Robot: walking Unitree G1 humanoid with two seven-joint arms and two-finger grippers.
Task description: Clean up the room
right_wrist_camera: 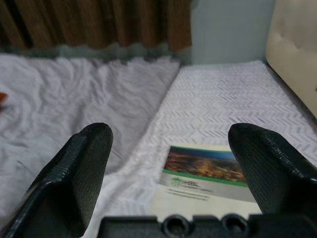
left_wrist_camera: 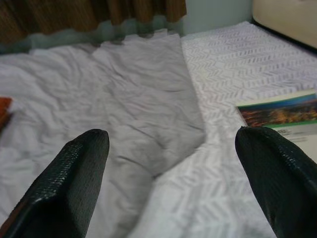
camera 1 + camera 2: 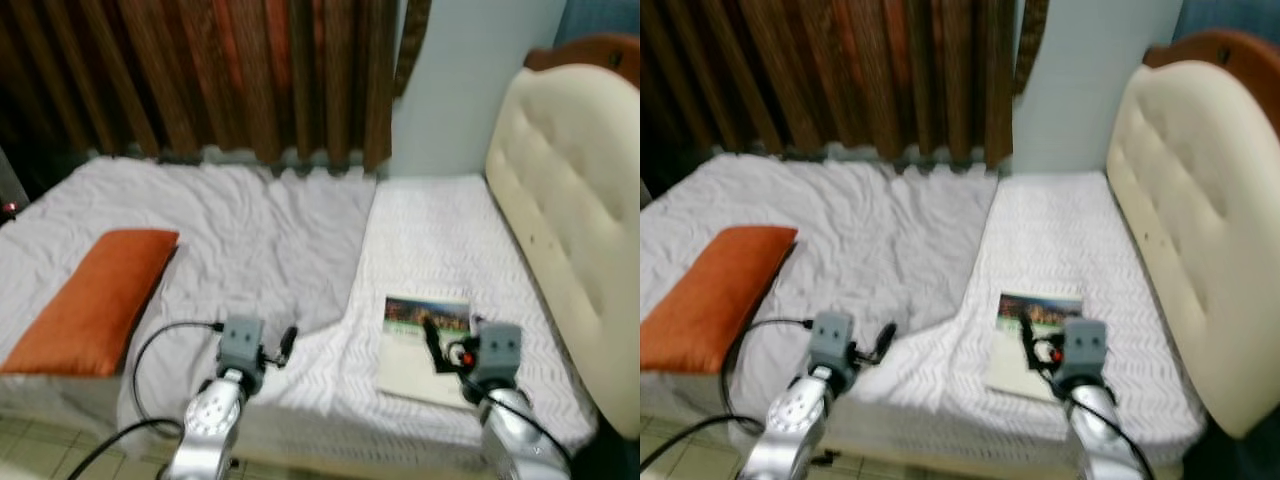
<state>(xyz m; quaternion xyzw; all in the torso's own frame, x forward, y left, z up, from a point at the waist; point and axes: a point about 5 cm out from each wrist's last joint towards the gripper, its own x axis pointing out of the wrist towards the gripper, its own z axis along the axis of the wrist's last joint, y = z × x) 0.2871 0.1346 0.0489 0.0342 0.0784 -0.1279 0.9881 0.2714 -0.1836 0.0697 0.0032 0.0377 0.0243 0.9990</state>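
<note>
A thin book [image 3: 420,350] with a colourful cover band lies flat on the white patterned blanket [image 3: 440,240], on the bed's right side. My right gripper [image 1: 169,131] hovers well above the book's near edge, open and holding nothing; the book [image 1: 203,171] lies between and beyond its fingers. My left gripper [image 2: 172,138] is open and holds nothing. It is high over the bed's front edge, above the wrinkled grey sheet [image 2: 133,94], with the book [image 2: 282,111] off to its right. An orange pillow [image 3: 95,295] rests on the bed's left front.
A cream padded headboard [image 3: 570,200] lines the bed's right side. Brown curtains [image 3: 220,70] hang behind the bed, beside a pale wall [image 3: 450,90]. A black cable [image 3: 150,350] loops from my left wrist. Tiled floor [image 3: 40,450] shows below the bed's front edge.
</note>
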